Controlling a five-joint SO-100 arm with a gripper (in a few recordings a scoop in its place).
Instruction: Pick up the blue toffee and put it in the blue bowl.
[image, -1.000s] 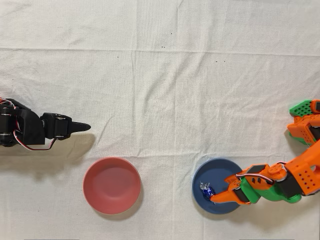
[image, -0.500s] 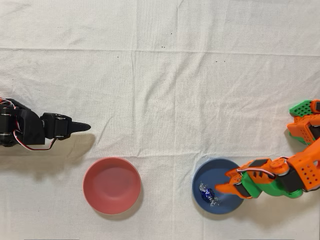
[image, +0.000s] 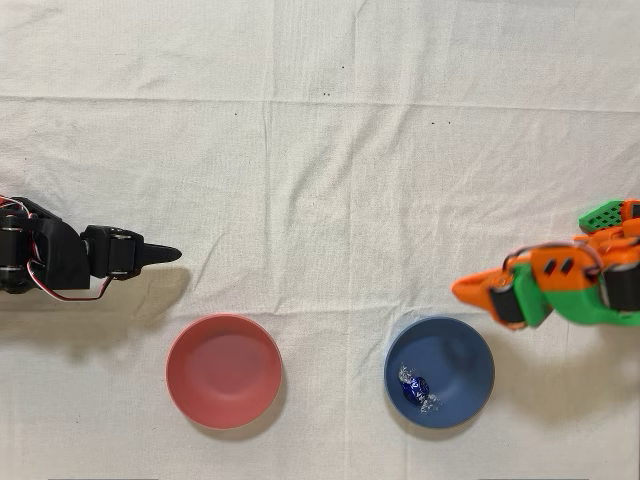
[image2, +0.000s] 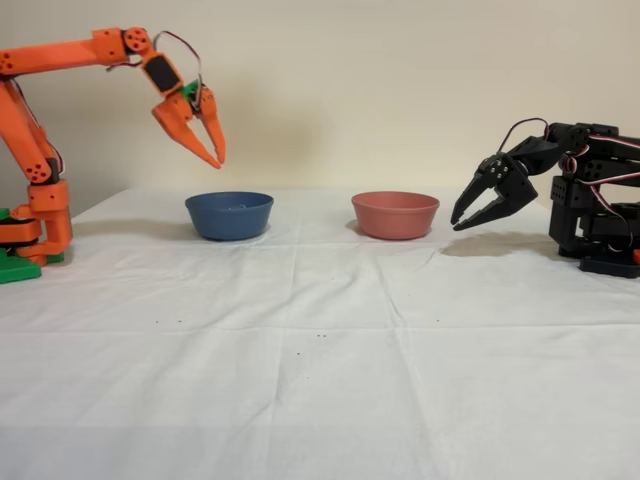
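Lifted away, shut claw (image2: 213, 157) leaves blue toffee (image: 414, 386) inside blue bowl (image: 460, 340) below.

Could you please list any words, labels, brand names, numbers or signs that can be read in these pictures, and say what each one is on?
No text can be read here.
Blue toffee, lying in the blue bowl: white marks on the foil, too small and blurred to read.
Pink-red bowl, white tablecloth, orange arm: no lettering visible.
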